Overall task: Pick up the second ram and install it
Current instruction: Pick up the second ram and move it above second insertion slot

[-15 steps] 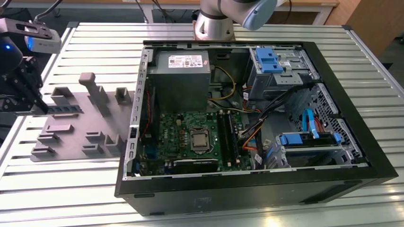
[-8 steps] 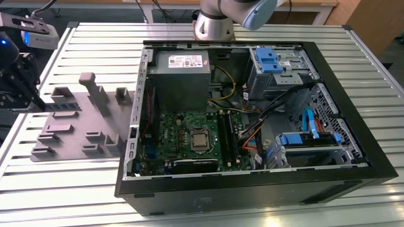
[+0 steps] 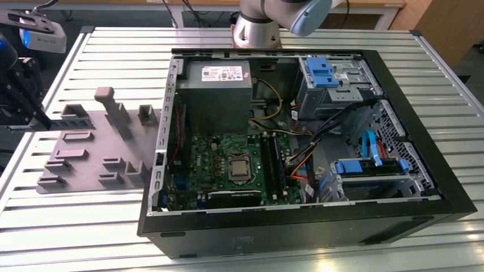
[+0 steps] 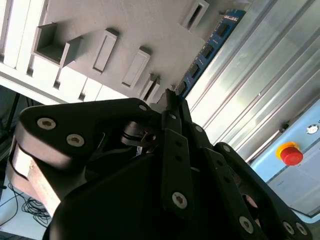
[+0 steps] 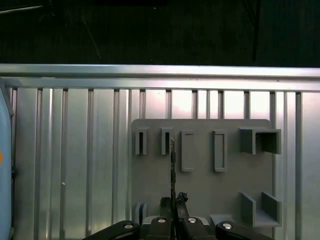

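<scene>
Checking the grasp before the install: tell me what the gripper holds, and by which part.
The gripper is shut on the ram stick. It clamps the stick at one end, and the rest of its length juts straight out beyond the gripper.

Tray point(image 5: 200, 190) matt grey plastic, table point(image 5: 75, 150) shiny ribbed metal (pincer point(image 5: 173, 202) matt black).

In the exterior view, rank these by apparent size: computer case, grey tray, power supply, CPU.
1. Computer case
2. Grey tray
3. Power supply
4. CPU
The tray lies on the table beside the case and the power supply inside it, so their depths differ, but the gap looks clear.
</scene>
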